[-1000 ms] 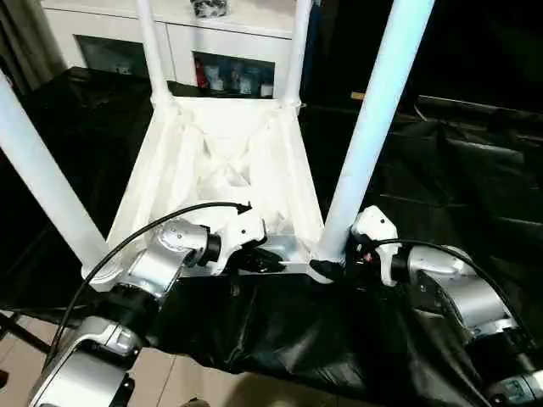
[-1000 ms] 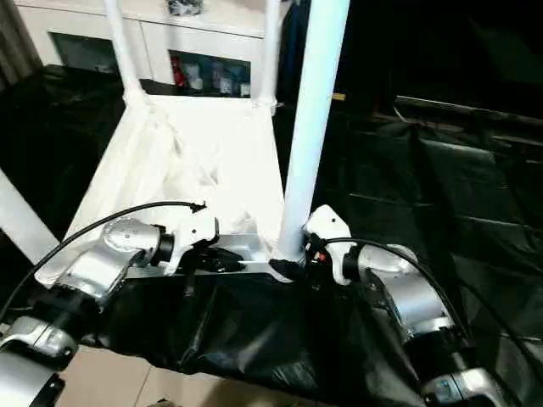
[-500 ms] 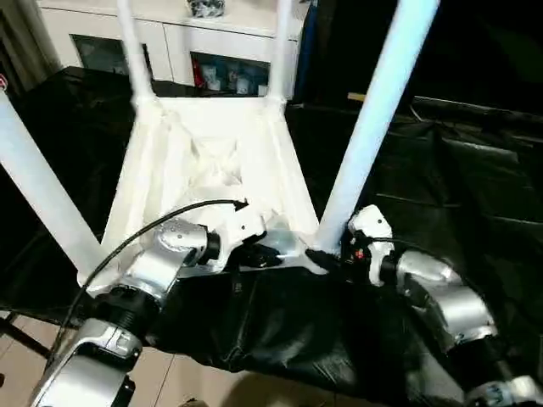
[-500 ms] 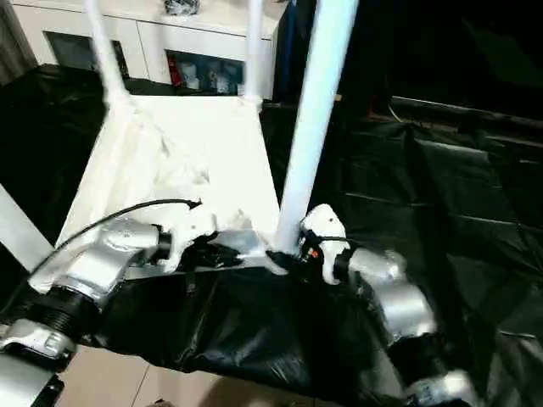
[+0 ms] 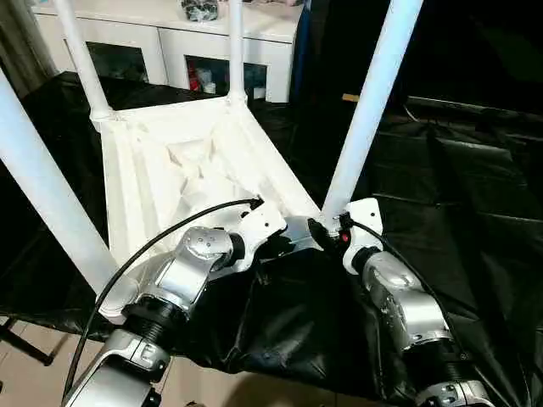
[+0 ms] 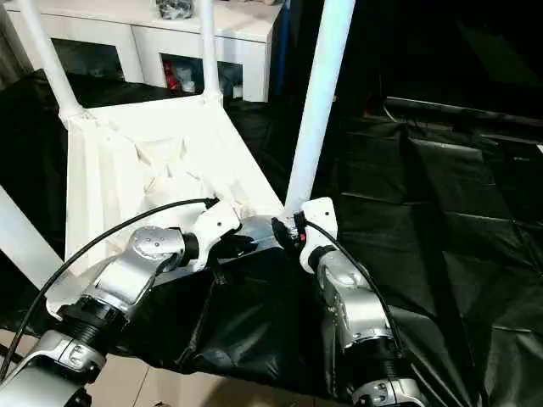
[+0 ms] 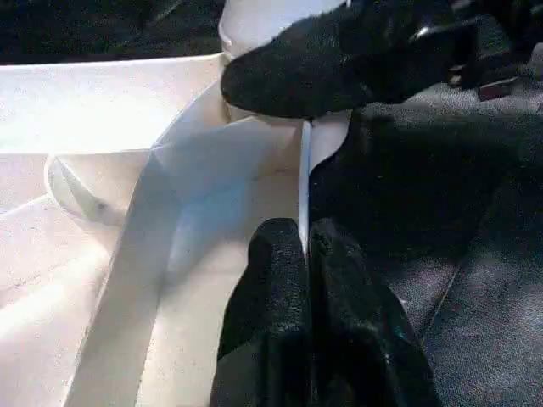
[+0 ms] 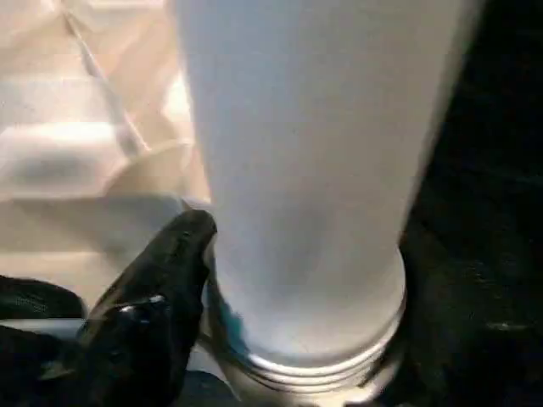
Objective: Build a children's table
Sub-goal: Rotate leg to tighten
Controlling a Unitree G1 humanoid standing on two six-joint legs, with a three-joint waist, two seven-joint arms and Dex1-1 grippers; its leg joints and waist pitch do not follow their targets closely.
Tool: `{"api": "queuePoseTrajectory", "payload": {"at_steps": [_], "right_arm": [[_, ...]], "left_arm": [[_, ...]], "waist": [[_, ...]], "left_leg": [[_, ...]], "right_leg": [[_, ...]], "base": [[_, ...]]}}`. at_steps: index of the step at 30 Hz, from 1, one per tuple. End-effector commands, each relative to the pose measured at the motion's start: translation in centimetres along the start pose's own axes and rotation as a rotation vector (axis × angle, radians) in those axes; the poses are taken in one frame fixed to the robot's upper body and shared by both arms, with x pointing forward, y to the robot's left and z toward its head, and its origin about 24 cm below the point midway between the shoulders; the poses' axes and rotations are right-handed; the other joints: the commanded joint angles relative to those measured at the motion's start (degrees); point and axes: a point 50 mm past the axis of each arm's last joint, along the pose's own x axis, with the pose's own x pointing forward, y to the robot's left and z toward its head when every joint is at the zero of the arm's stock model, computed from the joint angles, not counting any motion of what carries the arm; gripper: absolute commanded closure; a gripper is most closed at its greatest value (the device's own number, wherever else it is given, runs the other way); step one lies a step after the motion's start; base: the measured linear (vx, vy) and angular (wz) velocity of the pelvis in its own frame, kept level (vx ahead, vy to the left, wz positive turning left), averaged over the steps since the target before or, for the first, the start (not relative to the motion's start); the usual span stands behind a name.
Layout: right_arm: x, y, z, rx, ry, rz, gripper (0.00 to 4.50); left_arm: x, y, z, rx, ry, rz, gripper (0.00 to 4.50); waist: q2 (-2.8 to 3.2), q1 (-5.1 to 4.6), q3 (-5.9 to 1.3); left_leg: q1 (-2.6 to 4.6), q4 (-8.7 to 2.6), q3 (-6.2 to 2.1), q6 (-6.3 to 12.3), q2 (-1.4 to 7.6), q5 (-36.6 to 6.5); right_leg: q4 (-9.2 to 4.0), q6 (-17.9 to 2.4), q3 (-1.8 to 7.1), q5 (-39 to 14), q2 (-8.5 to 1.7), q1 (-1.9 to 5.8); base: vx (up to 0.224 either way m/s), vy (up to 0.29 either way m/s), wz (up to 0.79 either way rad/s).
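Both end effectors (image 5: 327, 233) at table (image 5: 161, 161) corner

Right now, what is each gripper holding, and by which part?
The left gripper is shut on the thin side rim of the upturned table top. The right gripper is closed around the base of the near right leg, at its corner socket.

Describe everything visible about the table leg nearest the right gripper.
The leg is a long, round, smooth white plastic tube. It stands upright but leaning, its ringed base in the near corner socket of the upturned table top. The right gripper closes around its base; the left gripper pinches the top's rim beside it.
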Motion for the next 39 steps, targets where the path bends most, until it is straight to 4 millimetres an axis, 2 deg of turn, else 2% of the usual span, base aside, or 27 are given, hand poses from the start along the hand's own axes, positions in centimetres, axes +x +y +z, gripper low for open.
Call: {"api": "queuePoseTrajectory", "payload": {"at_steps": [1,3,6,11,15,21,23,24,26,28,29,34,38,39], "right_arm": [[0.2,3.1,0.9,-0.049,-0.026,0.268,0.85],[-0.5,2.4,0.9,-0.093,-0.008,0.312,0.64],[-1.5,1.6,0.9,-0.141,0.017,0.389,0.64],[-3.5,0.3,1.0,-0.198,0.080,0.585,0.64],[-4.7,-0.1,0.9,-0.248,0.149,0.729,0.64],[-5.1,-0.1,1.0,-0.280,0.190,0.827,1.15],[-5.0,0.0,1.0,-0.281,0.193,0.836,1.19],[-5.1,0.0,1.0,-0.282,0.194,0.844,1.39],[-5.1,0.2,1.0,-0.283,0.199,0.866,1.49],[-5.1,0.3,0.9,-0.285,0.201,0.874,1.54],[-5.2,0.4,0.9,-0.285,0.202,0.882,1.75],[-5.1,0.7,0.6,-0.266,0.187,0.879,1.85],[-4.1,0.7,0.2,-0.226,0.144,0.741,1.87],[-3.0,0.4,-0.1,-0.209,0.123,0.598,1.87]], "left_arm": [[0.7,-1.8,1.0,0.056,-0.080,-0.141,4.50],[-0.1,-1.8,0.7,0.069,-0.091,-0.182,4.50],[-1.1,-1.7,0.1,0.076,-0.089,-0.235,4.50],[-2.8,-1.0,-0.7,0.084,-0.083,-0.306,4.50],[-3.9,-0.5,-0.9,0.080,-0.079,-0.370,4.50],[-4.7,0.5,-1.0,0.084,-0.060,-0.425,4.50],[-4.8,0.5,-1.0,0.083,-0.061,-0.431,4.50],[-4.8,0.6,-1.0,0.081,-0.062,-0.436,4.50],[-4.9,0.9,-0.9,0.082,-0.059,-0.439,4.50],[-5.0,1.0,-0.9,0.084,-0.055,-0.440,4.50],[-5.0,1.2,-0.9,0.084,-0.053,-0.442,4.50],[-4.8,1.3,-0.9,0.067,-0.062,-0.444,4.50],[-3.9,1.5,-0.8,0.054,-0.039,-0.346,4.50],[-3.1,1.8,-0.4,0.033,-0.040,-0.261,4.50]], "waist": [[-0.28,0.52,-3.27],[-0.28,0.68,-3.30],[-0.29,1.07,-3.30],[-0.20,2.03,-3.20],[-0.19,2.25,-3.17],[-0.22,2.63,-3.14],[-0.19,2.73,-3.22],[-0.22,2.72,-3.25],[-0.01,2.81,-3.32],[-0.11,2.93,-3.39],[0.21,3.06,-3.33],[0.19,3.22,-3.34],[0.15,3.05,-3.29],[0.08,2.91,-3.23]], "left_leg": [[-0.18,-3.83,-0.41,0.90,0.96,-17.6],[-0.34,-3.74,-0.20,1.69,0.97,-15.9],[-0.23,-3.70,-0.11,2.10,1.10,-14.7],[0.28,-3.68,0.04,2.44,1.33,-15.7],[0.15,-3.72,-0.05,2.06,1.30,-16.6],[0.19,-3.72,-0.10,1.67,1.26,-16.5],[0.13,-3.71,-0.14,1.51,1.32,-16.0],[0.07,-3.71,-0.15,1.49,1.33,-15.8],[0.10,-3.66,-0.13,1.52,1.33,-15.3],[0.09,-3.61,-0.08,1.61,1.36,-14.9],[0.15,-3.59,-0.06,1.67,1.28,-15.1],[0.16,-3.64,-0.10,1.12,1.31,-15.8],[0.23,-3.75,-0.25,0.28,1.23,-17.0],[0.25,-3.82,-0.24,-0.15,1.28,-17.0]], "right_leg": [[-4.90,-6.7,2.13,-22.1,-2.88,2.48],[-4.61,-7.7,2.26,-18.9,-2.87,2.53],[-4.34,-8.8,2.27,-17.5,-2.93,2.66],[-4.20,-9.6,2.39,-16.9,-2.85,2.33],[-4.17,-9.8,2.40,-17.7,-2.99,2.51],[-4.37,-9.2,2.35,-20.3,-3.09,2.49],[-4.18,-9.5,2.36,-19.2,-3.14,2.57],[-4.05,-9.8,2.33,-18.4,-3.06,2.61],[-3.92,-10.3,2.34,-17.1,-3.06,2.66],[-3.77,-10.7,2.32,-15.8,-3.03,2.74],[-3.87,-10.6,2.30,-16.1,-3.01,2.67],[-3.97,-10.3,2.28,-17.3,-3.10,2.76],[-4.18,-9.8,2.19,-19.5,-3.17,2.65],[-4.23,-9.6,2.25,-20.1,-3.19,2.45]], "base": [[0.000,0.000,0.00],[0.000,0.000,0.00],[0.000,0.000,0.00],[0.000,0.000,0.00],[0.000,0.000,0.00],[0.000,0.000,0.00],[0.000,0.000,0.00],[0.000,0.000,0.00],[0.000,0.000,0.00],[0.000,0.000,0.00],[0.000,0.000,0.00],[0.000,0.000,0.00],[0.000,0.000,0.00],[0.000,0.000,0.00]]}}
